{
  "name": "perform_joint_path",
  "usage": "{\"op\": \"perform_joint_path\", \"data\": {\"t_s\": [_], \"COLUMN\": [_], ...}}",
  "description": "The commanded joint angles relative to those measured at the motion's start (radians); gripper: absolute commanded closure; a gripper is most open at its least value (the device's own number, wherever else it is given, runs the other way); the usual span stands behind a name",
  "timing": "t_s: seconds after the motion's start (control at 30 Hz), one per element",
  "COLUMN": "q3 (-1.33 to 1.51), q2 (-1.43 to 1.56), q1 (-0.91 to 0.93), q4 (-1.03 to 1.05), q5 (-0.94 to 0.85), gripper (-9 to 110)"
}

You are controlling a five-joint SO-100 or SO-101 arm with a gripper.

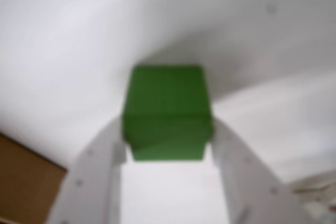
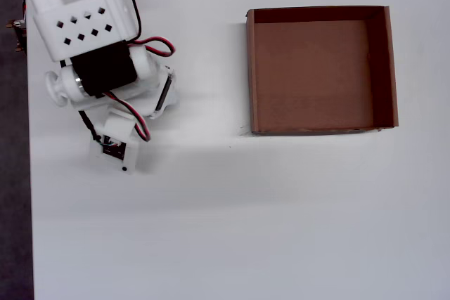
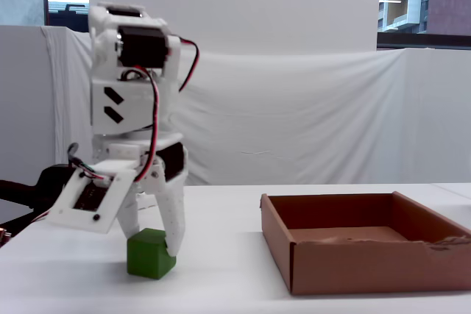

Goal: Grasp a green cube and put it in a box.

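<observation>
Your box [image 2: 380,68], upper right of the overhead view, holds nothing. There the arm hides the green cube [image 3: 150,253], and the wrist view is blurred. In the fixed view's lower left, the cube sits on the table [image 2: 232,216], the gripper [image 1: 169,148] closed on it, fingers [image 3: 172,218] flanking it

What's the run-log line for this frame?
phase: grasping | gripper: around green cube, closure unclear | cube: on table, under arm | box: empty, apart from cube
</observation>
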Motion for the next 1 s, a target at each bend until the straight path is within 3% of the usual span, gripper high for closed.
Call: {"op": "perform_joint_path", "data": {"t_s": [0.0,0.97], "q3": [-0.02,-0.018], "q2": [0.061,0.288], "q1": [-0.005,-0.112], "q4": [0.005,0.109], "q5": [0.005,0.02], "gripper": [85,86]}}
